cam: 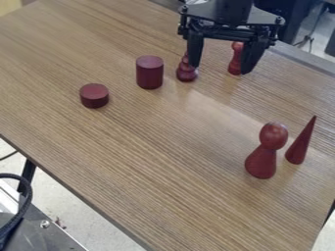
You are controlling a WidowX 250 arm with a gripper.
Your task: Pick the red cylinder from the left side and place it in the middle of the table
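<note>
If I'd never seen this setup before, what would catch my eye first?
Probably the black gripper, hanging open over the table's far side, in front of small red turned pieces. Next might come the big round-headed red figure, upright near the right side beside a slim pointed red cone. The dark red cylinder stands farther left, next to a short, flat disc.

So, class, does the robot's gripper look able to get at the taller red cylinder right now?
Probably yes: the gripper hangs open nearby, and nothing sits on the taller red cylinder. The small rounded piece beside it stands close, though, so a finger might brush it.
</note>
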